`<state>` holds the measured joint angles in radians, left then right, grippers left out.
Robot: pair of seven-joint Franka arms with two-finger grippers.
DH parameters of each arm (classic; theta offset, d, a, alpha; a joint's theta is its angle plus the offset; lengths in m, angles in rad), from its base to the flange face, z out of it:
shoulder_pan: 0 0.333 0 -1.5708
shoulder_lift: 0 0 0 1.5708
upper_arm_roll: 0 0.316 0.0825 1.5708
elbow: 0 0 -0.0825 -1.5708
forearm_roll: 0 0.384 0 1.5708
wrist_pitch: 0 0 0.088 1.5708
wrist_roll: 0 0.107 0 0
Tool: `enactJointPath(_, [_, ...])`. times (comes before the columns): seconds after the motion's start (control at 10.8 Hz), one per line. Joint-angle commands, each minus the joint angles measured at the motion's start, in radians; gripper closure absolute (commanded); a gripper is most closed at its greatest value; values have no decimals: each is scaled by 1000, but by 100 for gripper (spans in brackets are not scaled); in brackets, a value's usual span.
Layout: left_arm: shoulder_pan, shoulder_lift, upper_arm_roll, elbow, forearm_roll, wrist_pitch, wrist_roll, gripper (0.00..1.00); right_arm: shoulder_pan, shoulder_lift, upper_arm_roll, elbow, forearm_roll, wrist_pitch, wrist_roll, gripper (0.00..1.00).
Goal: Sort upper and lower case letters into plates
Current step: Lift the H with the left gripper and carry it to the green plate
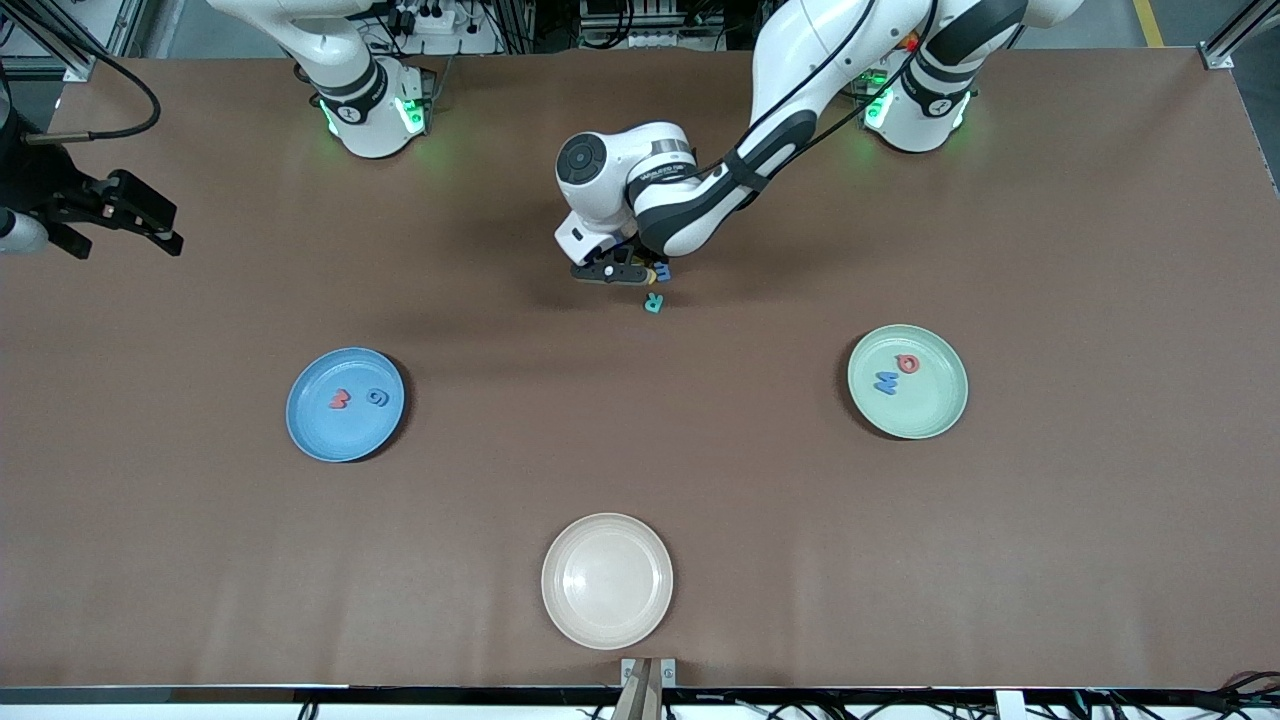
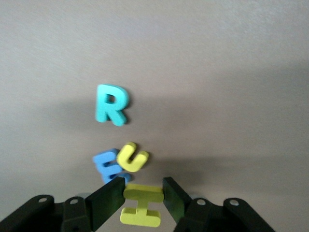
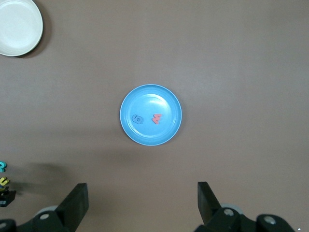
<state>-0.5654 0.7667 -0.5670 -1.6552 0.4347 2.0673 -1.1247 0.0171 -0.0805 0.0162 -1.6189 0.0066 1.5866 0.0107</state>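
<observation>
Altogether eight letters show, sorted across three spots. At about nine o'clock on the table the right gripper (image 1: 125,215) waits in the air, its fingers spread wide and empty. The blue plate (image 1: 345,432) at eight o'clock carries two letters, a red one (image 1: 339,400) and a blue one (image 1: 377,398). At twelve o'clock the left gripper (image 2: 143,195) pinches a yellow H (image 2: 141,205), with three loose letters beside it: a blue E (image 2: 105,163), a yellow u (image 2: 132,157) and a teal R (image 2: 111,104). One empty cream plate (image 1: 607,625) sits at six o'clock. The mint plate (image 1: 930,410) at four o'clock carries two letters, blue (image 1: 885,381) and red (image 1: 908,364).
</observation>
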Motion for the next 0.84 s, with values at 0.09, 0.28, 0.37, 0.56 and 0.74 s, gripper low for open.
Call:
enactJointPath(0.09, [96, -53, -8, -29, -31, -91, 181, 87, -14, 5, 11, 19, 24, -7, -14, 0])
enactJointPath(0.28, [195, -69, -19, -38, -30, -163, 372, 87, -8, 13, 28, 14, 23, -4, -14, 0])
enactJointPath(0.37, [243, -79, -18, -47, -24, -179, 454, 87, -9, 21, 33, 14, 23, 3, -14, 0])
enactJointPath(0.56, [330, -84, -17, -83, 37, -182, 567, 87, -9, 27, 33, 14, 21, 10, -15, 0])
enactJointPath(0.74, [406, -96, -21, -161, 152, -174, 611, 87, 10, 40, 45, 11, 23, 13, -17, 0])
